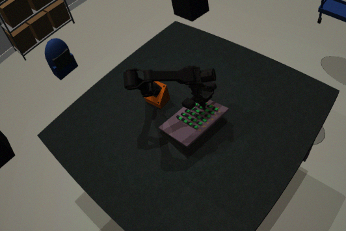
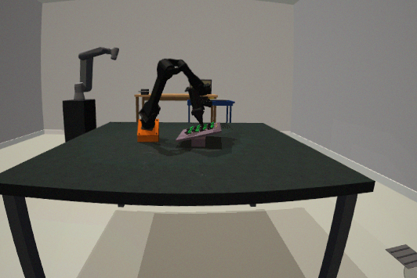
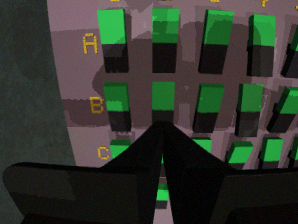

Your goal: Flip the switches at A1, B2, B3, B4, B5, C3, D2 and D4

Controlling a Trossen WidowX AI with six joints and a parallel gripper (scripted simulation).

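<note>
The tilted pink panel [image 1: 178, 133] [image 2: 198, 134] [image 3: 70, 60] bears rows of green-and-black rocker switches. My gripper [image 1: 204, 107] [image 2: 202, 123] [image 3: 162, 128] is shut and empty. Its tips are at the near, black end of switch B2 [image 3: 163, 97] in the wrist view; whether they touch it I cannot tell. Switch A1 [image 3: 111, 27], switch B3 [image 3: 210, 100], switch B4 [image 3: 250, 97] and switch B5 [image 3: 288, 101] are in view. The fingers hide C2 and part of switch C3 [image 3: 202, 144]. Most of row D is hidden. Which ends are raised is hard to tell.
Neighbouring switches stand close around the tips: switch A2 [image 3: 165, 30] beyond, switch B1 [image 3: 116, 97] to the left. The arm's orange base [image 1: 158, 97] [image 2: 148, 137] stands beside the panel on the dark table [image 1: 107, 127] [image 2: 196, 172].
</note>
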